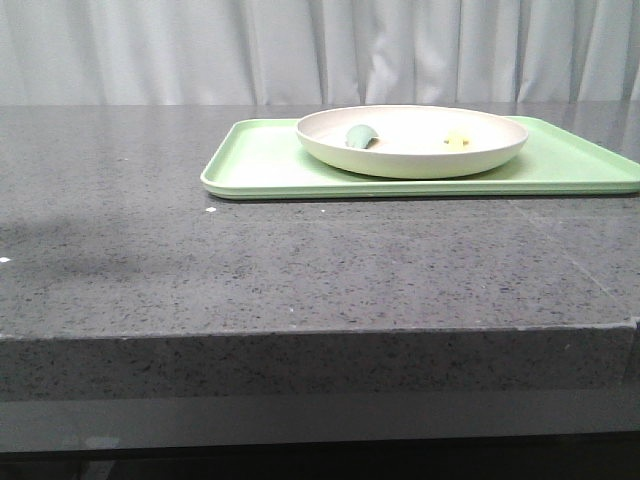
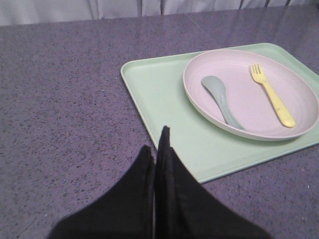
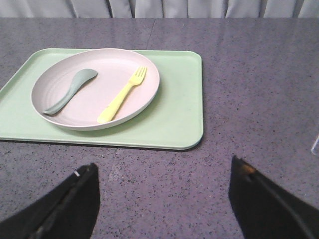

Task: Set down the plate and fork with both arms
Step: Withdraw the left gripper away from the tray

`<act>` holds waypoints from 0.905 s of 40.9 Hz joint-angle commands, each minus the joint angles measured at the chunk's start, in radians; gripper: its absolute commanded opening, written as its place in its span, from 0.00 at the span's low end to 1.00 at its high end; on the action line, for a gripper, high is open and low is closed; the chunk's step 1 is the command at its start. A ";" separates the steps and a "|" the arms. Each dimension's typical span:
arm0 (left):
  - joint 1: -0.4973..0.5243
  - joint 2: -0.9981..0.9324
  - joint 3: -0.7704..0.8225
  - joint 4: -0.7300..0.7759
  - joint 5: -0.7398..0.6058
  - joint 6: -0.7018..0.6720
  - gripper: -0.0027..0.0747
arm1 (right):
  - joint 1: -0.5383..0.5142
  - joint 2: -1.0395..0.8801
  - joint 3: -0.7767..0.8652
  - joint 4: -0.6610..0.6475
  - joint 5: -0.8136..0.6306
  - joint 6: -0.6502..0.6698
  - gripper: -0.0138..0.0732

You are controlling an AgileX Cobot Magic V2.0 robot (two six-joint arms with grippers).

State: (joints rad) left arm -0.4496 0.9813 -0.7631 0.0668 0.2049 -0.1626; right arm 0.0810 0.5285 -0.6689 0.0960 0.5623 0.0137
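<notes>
Fork (image 3: 123, 94) and plate (image 3: 124, 50) are lying ahead of both grippers, untouched. Right gripper (image 3: 162, 199) is hovering with fingers spread wide; left gripper (image 2: 158, 149) is hovering over the tray's (image 2: 149, 89) near corner, fingers pressed together. Fork handle is pointing back toward the right gripper, probably the nearer. Beyond, the plate is holding fork and grey-green spoon (image 3: 69, 91); the tray is carrying the plate.

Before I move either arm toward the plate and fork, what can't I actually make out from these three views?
- Front view: neither arm shows; the plate rim hides all but a bump of the fork and spoon.
- Front view: the tray is cut off by the right frame edge.
- Left wrist view: the left pincer covers the tray's near edge.
- Right wrist view: a clear object is cut off at the frame edge; unidentifiable.
</notes>
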 commanded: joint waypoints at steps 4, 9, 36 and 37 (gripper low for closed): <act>-0.007 -0.252 0.148 0.021 -0.107 0.005 0.01 | -0.004 0.009 -0.034 -0.007 -0.074 -0.007 0.81; -0.007 -0.401 0.237 0.023 -0.096 0.005 0.01 | -0.004 0.009 -0.034 -0.006 -0.079 -0.007 0.81; -0.007 -0.637 0.313 0.041 -0.082 0.005 0.01 | 0.167 0.642 -0.466 0.065 -0.047 0.000 0.74; -0.007 -0.637 0.313 0.041 -0.082 0.005 0.01 | 0.176 0.681 -0.488 0.065 -0.039 0.005 0.71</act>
State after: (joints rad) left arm -0.4496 0.3390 -0.4219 0.1057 0.1997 -0.1610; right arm 0.2241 1.1269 -1.0577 0.1502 0.5608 0.0137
